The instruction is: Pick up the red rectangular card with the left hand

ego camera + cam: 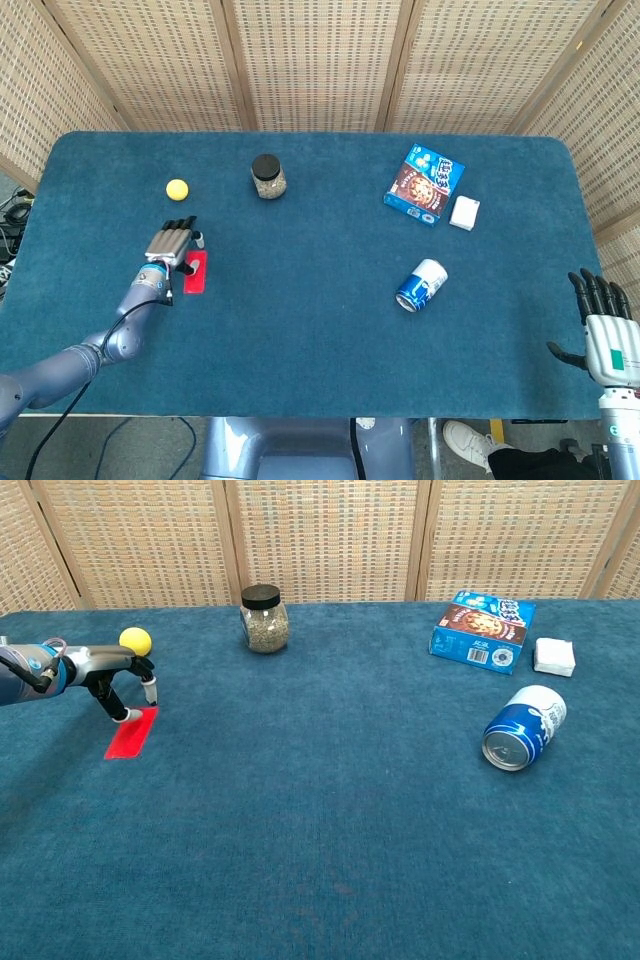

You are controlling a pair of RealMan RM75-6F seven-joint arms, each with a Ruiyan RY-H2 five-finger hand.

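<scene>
The red rectangular card point(197, 277) point(128, 736) lies flat on the blue table cloth at the left. My left hand point(171, 248) point(118, 672) hovers over the card's far end, fingers apart and pointing down, the thumb tip at or just above the card's top edge. It holds nothing. My right hand point(606, 335) shows only in the head view, at the table's near right corner, fingers spread and empty.
A yellow ball point(177, 188) point(135, 640) lies just beyond the left hand. A dark-lidded jar point(267, 177) point(264, 619) stands further back. At the right are a blue snack box point(424, 184) point(484, 617), a small white box point(464, 212) point(554, 656) and a tipped blue can point(421, 285) point(524, 728).
</scene>
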